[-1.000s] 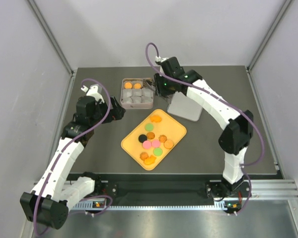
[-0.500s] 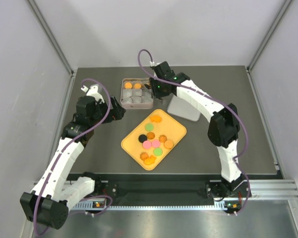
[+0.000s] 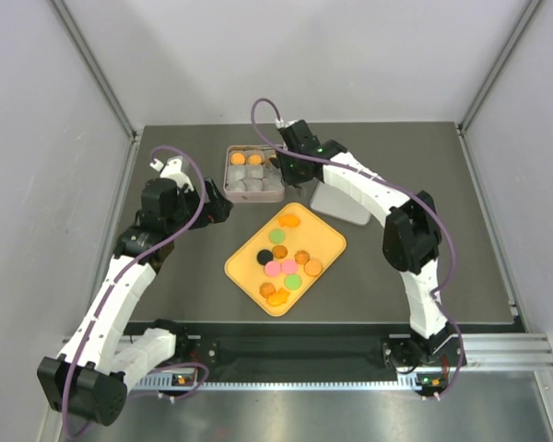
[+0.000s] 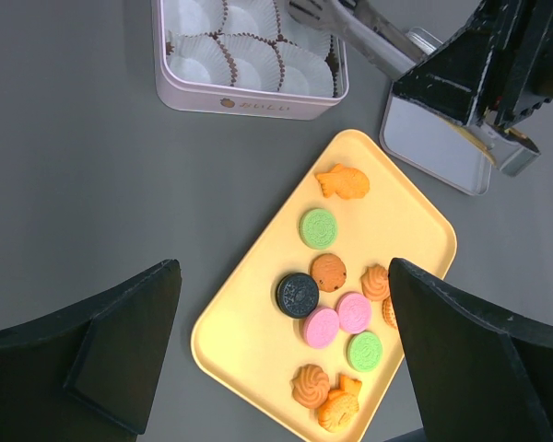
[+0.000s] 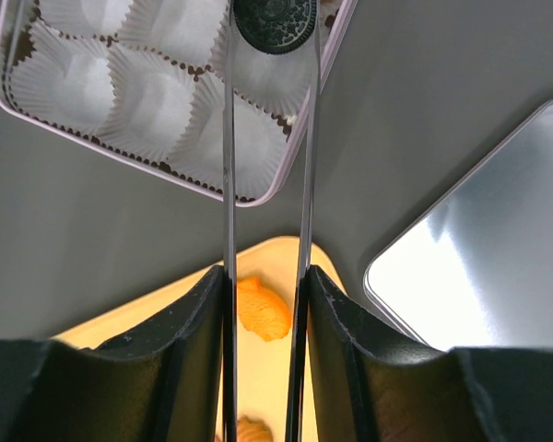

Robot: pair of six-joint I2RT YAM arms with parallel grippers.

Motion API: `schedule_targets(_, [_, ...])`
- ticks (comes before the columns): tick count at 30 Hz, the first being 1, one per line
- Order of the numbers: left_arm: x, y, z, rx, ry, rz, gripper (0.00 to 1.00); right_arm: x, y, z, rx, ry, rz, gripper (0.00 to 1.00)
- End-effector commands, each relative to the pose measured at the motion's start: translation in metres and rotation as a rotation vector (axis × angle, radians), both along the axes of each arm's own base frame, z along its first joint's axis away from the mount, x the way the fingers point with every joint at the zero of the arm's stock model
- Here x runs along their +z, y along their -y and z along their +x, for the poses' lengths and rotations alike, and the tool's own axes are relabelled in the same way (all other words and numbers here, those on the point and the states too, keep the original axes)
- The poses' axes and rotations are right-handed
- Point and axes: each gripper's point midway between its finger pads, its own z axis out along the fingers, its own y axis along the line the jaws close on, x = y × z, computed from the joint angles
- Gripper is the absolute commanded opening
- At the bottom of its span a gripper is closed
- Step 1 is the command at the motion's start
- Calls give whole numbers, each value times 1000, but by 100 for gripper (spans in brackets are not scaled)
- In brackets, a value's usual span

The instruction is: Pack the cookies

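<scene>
Just inside tin rim (image 4: 249, 103), right tool (image 5: 263, 295) tight on tongs (image 5: 228, 138) with black cookie (image 5: 275, 20); left tool (image 4: 281, 272) wide.

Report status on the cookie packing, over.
Left fingers open, hovering beside tray. Right fingers shut on tongs, black cookie pinched over tin. Nothing in the way.

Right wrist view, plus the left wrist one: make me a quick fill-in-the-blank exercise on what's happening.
The tongs held by the right gripper pinch a ____ cookie.
It hangs over the tin lined with ____ paper cups.
The left gripper holds nothing and is ____.
Missing words: black; white; open.
</scene>
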Motion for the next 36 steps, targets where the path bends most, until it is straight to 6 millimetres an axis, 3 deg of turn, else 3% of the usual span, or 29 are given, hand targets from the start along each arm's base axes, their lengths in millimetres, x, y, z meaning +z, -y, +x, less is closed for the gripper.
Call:
schedule_targets(1, [10,-1,4,6,47,-13,99,25,-8,4,1,93,26,35])
schedule_targets(12, [10,-1,4,6,48,-14,99,21,-8,-2,5,87,8,36])
schedule_targets(36, [10,-1,5,6,45,-18,99,36,-7,-13,7,127,4,36])
